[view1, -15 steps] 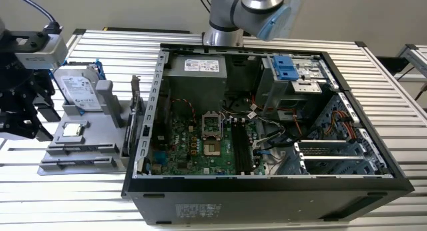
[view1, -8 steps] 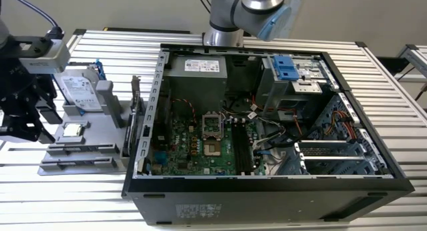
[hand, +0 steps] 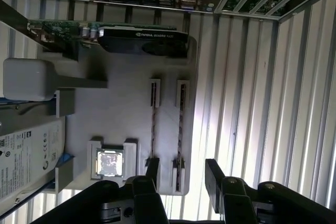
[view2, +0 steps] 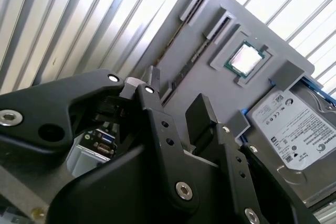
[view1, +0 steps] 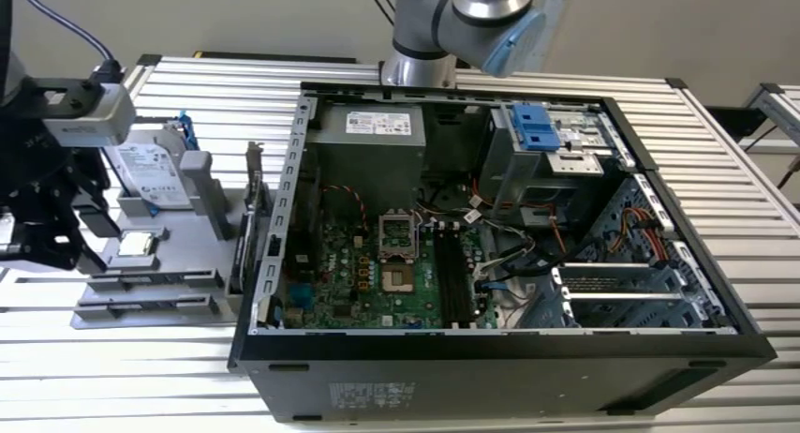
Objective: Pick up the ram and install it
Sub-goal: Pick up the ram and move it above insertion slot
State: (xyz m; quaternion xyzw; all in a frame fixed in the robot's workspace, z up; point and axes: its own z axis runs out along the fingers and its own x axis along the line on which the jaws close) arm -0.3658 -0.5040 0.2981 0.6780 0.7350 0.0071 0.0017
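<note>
Our open, empty gripper (hand: 182, 174) hangs over the ram (hand: 180, 129) at the holder's (hand: 115, 114) edge. We should centre it before closing.

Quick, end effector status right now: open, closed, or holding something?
End effector: open, holding nothing, close to the ram standing in the gray holder.

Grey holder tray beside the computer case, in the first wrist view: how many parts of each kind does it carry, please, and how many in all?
Ram sticks: 2
Processor chip: 1
Hard drive: 1
Graphics card: 1
Total: 5
</note>
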